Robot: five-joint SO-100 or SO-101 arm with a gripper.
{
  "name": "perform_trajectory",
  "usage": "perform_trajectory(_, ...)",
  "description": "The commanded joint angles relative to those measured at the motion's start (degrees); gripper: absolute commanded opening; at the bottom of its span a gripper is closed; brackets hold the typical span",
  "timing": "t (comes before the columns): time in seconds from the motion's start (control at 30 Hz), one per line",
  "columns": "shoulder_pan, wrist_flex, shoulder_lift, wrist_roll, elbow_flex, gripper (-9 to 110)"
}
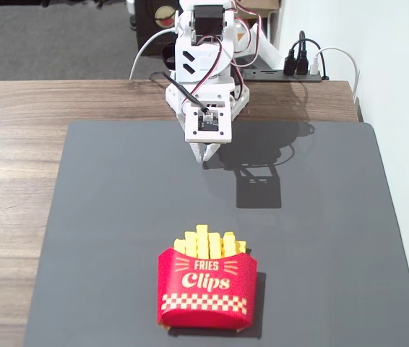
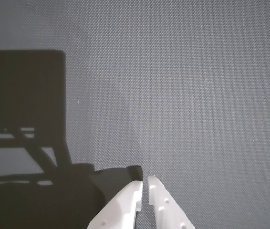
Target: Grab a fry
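The gripper (image 1: 206, 155) hangs near the mat's (image 1: 103, 217) far edge, its jaws seemingly closed and empty. The fry (image 1: 202, 241) stands in the carton (image 1: 206, 289) near the mat's near edge. Open first, then descend onto one stick only.

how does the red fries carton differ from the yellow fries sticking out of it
The red carton is broad, with white "FRIES Clips" lettering and a checkered band; the yellow fries are plain, narrow sticks. The carton shows its whole front, while only the fries' tops show above its rim. Both are on the dark mat, far from the gripper.
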Motion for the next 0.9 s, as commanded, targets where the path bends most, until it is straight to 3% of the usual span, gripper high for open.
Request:
perform_trajectory(0.0, 0.1, 0.4, 0.2, -0.3, 0.0, 1)
perform_trajectory(0.37, 0.3, 0.2, -0.3, -0.4, 0.0, 1)
perform_trajectory(0.87, 0.4, -3.0, -17.5, 0.4, -12.6, 1)
